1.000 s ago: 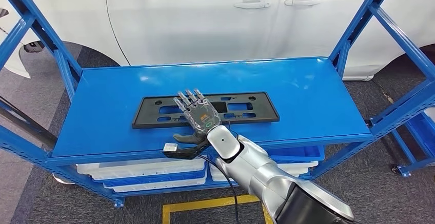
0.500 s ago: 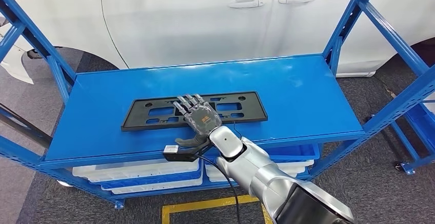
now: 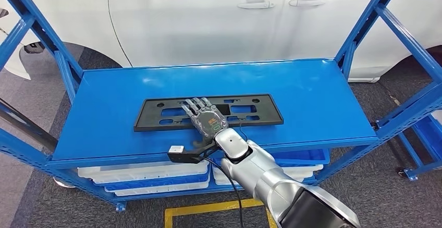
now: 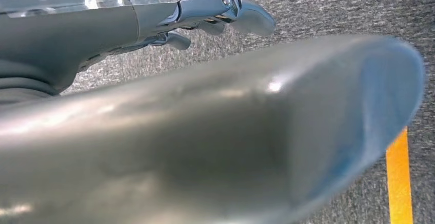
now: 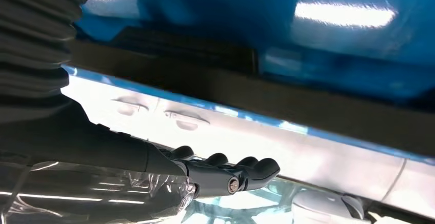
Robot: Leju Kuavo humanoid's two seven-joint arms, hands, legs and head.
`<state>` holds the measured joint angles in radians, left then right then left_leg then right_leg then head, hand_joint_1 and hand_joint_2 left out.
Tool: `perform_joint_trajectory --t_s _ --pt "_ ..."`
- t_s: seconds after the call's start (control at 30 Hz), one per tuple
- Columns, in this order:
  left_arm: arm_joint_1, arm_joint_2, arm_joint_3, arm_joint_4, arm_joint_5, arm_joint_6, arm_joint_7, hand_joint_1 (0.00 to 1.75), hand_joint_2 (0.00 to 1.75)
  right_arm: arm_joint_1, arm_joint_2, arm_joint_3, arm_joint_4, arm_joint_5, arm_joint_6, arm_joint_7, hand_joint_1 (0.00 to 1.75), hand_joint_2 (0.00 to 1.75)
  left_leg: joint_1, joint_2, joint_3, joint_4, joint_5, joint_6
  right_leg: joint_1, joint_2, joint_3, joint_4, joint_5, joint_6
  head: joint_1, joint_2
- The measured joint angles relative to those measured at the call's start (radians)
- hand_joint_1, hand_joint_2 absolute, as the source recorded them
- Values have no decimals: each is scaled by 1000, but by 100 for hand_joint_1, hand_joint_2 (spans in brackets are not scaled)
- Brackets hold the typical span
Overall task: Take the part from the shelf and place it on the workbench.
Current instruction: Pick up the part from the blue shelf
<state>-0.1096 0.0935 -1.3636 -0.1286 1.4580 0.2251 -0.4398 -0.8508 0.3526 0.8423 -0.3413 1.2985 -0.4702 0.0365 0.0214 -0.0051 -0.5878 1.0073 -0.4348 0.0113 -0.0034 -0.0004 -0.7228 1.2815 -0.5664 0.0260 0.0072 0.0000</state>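
Note:
The part [image 3: 148,116] is a long flat black plastic frame with cut-outs, lying flat on the blue shelf [image 3: 312,97] near its front edge. My right hand [image 3: 206,119] reaches in from below and hovers over the middle of the part, fingers stretched out and apart, thumb by the shelf's front edge. In the right wrist view the fingers [image 5: 225,175] are straight and hold nothing, with the dark part [image 5: 205,55] a small gap away. In the left wrist view my left hand [image 4: 220,8] hangs over the grey floor with nothing in it.
A white car [image 3: 208,19] stands right behind the shelf. Blue uprights [image 3: 365,24] frame both ends. White and blue bins [image 3: 140,176] sit on the level below. A small white module on a black cable [image 3: 176,149] hangs by my right wrist. Yellow tape [image 3: 208,207] marks the floor.
The head view swayed aside and came back. My right hand has sunk a little toward the part with its fingers flatter. The part has not moved on the shelf.

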Motion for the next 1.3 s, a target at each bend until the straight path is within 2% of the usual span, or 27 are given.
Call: perform_joint_trajectory --t_s 0.03,0.07,0.13,0.17,0.23,0.33,0.4,0.47,0.5,0.53,0.57,0.63,0.67,0.7,0.73,0.77,0.8,0.87,0.9,1.0,1.03,1.07,1.1,1.17,1.2,1.23,1.3 --pt "1 0 -1 0 0 0 0 0 0 2 0 0 0 3 -1 4 0 175 0 0 0 0 0 0 -1 0 -12 20 3 0 0 0" --pt "1 0 -1 0 0 0 0 0 0 2 0 0 0 6 -3 8 0 175 0 -1 0 1 -1 0 -2 0 -3 -2 26 -2 0 0" --pt "1 -1 -2 0 0 1 -1 0 0 0 0 0 -1 13 -8 15 0 175 -1 -3 3 1 -2 -3 0 0 60 -139 97 -12 0 0" --pt "0 -3 -2 0 0 1 -2 0 0 -1 0 0 -2 17 -12 20 0 175 -2 -4 4 1 -3 -6 3 0 92 -207 123 -18 0 0" --pt "1 -5 -2 0 0 2 -3 0 0 -4 1 0 -3 22 -21 28 0 175 -4 -3 3 1 -4 -15 9 -1 121 -271 138 -27 -1 0" --pt "1 -6 -2 0 0 3 -8 0 0 -6 3 0 -4 34 -38 46 0 175 -4 -2 5 0 -8 -32 6 -1 127 -286 143 -39 -1 0" --pt "0 -6 -2 0 0 3 -12 0 0 -11 6 0 -4 51 -55 66 0 175 -3 -1 -18 57 -46 -39 0 -2 137 -300 149 -49 -4 0" --pt "1 -6 -2 0 0 3 -14 0 0 -15 7 0 -2 70 -68 87 0 175 -1 0 -78 186 -109 -45 2 -3 139 -303 149 -54 -7 0" --pt "3 -5 -2 0 0 3 -14 0 0 -16 6 0 -1 80 -72 99 0 175 -1 0 -108 246 -129 -48 3 -3 139 -302 148 -55 -8 0" --pt "4 -5 -3 0 0 3 -14 0 0 -16 6 0 1 89 -74 111 0 175 -1 0 -124 277 -132 -50 4 -3 138 -300 147 -55 -8 0" --pt "5 -5 -3 0 0 3 -13 0 0 -16 5 0 3 98 -74 123 0 175 0 0 -122 269 -116 -51 4 -3 138 -298 146 -54 -8 0" --pt "5 -5 -3 0 0 4 -13 0 0 -21 2 0 7 113 -69 146 3 175 1 2 -65 151 -48 -51 3 -2 138 -288 140 -50 -8 0" --pt "4 -4 -3 0 0 5 -13 0 0 -26 1 0 8 118 -62 155 18 175 1 2 -34 85 -24 -49 5 -1 135 -281 136 -45 -9 0" --pt "3 -4 -3 0 0 6 -14 0 0 -31 -1 -1 10 122 -53 161 57 175 0 3 -12 38 -9 -44 7 -1 131 -275 133 -41 -10 0" --pt "3 -5 -4 0 0 6 -14 0 0 -35 -3 -1 13 124 -43 165 99 175 -1 2 -4 18 -7 -38 9 0 127 -270 131 -36 -10 0" --pt "3 -5 -4 0 0 6 -15 0 0 -39 -5 -2 15 126 -34 167 140 175 -3 1 -4 15 -10 -31 11 0 123 -268 132 -32 -10 0" --pt "4 -5 -4 0 0 6 -15 0 0 -41 -7 -3 17 128 -25 168 169 175 -2 0 -6 15 -8 -24 11 0 122 -268 133 -29 -9 0" --pt "4 -5 -4 0 0 6 -16 0 0 -44 -10 -5 21 132 -7 167 175 175 0 0 -7 12 -4 -13 8 0 116 -253 121 -19 -8 0" --pt "3 -6 -4 0 0 6 -17 0 0 -46 -11 -6 23 134 3 165 175 175 1 0 -7 10 -2 -8 7 0 103 -224 102 -13 -6 0" --pt "0 -6 -4 0 0 6 -19 0 0 -48 -14 -8 27 140 37 148 175 175 1 1 -9 9 -1 -2 2 0 13 -37 14 -1 -4 0" --pt "0 -5 -5 0 0 6 -20 0 0 -46 -14 -8 29 141 48 141 175 175 0 1 -9 10 -1 -1 1 0 -12 13 1 0 -4 0" --pt "0 -6 -5 0 0 6 -20 0 0 -44 -15 -8 31 142 58 135 175 175 0 0 -9 10 -1 -1 0 0 -21 28 6 -1 -3 0" --pt "0 -6 -5 0 0 6 -21 0 0 -42 -15 -8 32 142 66 129 175 175 0 -1 -8 10 -1 -1 0 0 -10 3 29 -4 -3 0" --pt "-2 -7 -6 0 0 5 -24 0 0 -44 -15 -8 32 142 77 121 175 175 -1 -2 -6 10 -1 -2 3 1 57 -138 97 -17 -4 0" --pt "-3 -8 -6 0 0 5 -27 0 0 -46 -14 -8 32 142 80 117 175 175 -3 -3 -6 10 -2 -5 5 0 88 -205 122 -23 -4 0" --pt "-5 -10 -7 0 0 5 -30 0 0 -47 -14 -8 31 141 83 114 175 175 -4 -3 -6 9 -1 -9 8 0 108 -249 135 -27 -4 0" --pt "-6 -12 -8 0 0 5 -35 0 0 -48 -13 -9 31 138 87 109 175 175 -5 -3 -7 5 0 -20 13 -1 115 -269 137 -31 -4 0"
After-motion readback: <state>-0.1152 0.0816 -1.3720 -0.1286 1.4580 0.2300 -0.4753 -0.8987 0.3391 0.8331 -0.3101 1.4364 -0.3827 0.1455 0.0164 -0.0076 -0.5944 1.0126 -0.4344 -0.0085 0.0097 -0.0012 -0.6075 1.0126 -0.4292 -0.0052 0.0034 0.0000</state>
